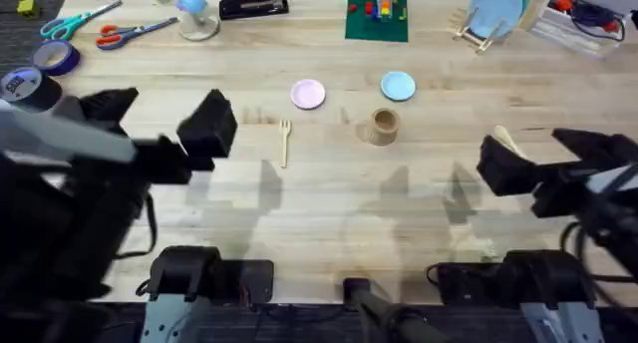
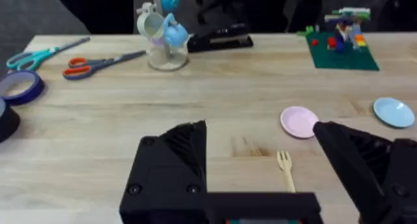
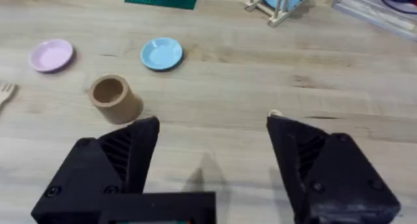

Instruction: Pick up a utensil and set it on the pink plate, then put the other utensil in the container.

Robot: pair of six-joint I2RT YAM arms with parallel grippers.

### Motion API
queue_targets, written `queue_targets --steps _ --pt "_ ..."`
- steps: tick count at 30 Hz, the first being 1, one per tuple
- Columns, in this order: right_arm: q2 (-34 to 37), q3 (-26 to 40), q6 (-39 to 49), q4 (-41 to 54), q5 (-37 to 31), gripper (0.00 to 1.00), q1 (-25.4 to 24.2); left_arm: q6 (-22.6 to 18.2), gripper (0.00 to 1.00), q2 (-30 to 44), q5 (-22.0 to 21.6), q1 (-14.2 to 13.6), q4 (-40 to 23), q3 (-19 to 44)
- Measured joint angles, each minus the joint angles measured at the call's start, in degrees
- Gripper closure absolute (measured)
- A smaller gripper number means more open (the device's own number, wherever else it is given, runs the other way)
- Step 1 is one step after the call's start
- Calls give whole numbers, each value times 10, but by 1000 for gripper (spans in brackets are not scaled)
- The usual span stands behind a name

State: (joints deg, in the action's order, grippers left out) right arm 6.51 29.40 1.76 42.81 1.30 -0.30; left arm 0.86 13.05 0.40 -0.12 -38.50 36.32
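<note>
Nearest the bases, the left tool [image 1: 204,134] is hovering over the light wooden table [image 1: 329,198] at the left side, its black fingers spread wide with nothing between them. The right tool [image 1: 503,164] is hanging over the right side, fingers likewise spread and empty. Just beside its upper finger, a small pale wooden utensil with a rounded end [image 1: 503,139] is lying on the table, mostly hidden; in the right wrist view only its tip [image 3: 275,112] is peeking out by the finger.

Toward the middle, the small pale wooden fork [image 1: 284,142] is lying flat, tines pointing away from the bases, apart from both tools. In the left wrist view it [image 2: 285,168] is showing between the two spread fingers.

To the fork's right, the small brown cylindrical cup [image 1: 384,126] is standing upright, its open mouth showing in the right wrist view [image 3: 114,99].

A little farther, the small round flat pink plate [image 1: 307,94] is sitting bare, just beyond the fork. The small round light-blue plate [image 1: 398,85] is sitting to its right, beyond the cup.

Along the far edge: scissors with orange handles [image 1: 135,32], a black stapler [image 1: 251,2], a green baseplate with bricks [image 1: 377,19].
</note>
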Motion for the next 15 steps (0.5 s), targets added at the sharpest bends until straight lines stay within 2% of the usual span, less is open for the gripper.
queue_targets --steps 9,15 --pt "186 167 19 101 0 7 0 0 7 239 0 0 -155 210" --pt "313 267 32 170 0 7 0 0 8 365 7 0 -249 338"
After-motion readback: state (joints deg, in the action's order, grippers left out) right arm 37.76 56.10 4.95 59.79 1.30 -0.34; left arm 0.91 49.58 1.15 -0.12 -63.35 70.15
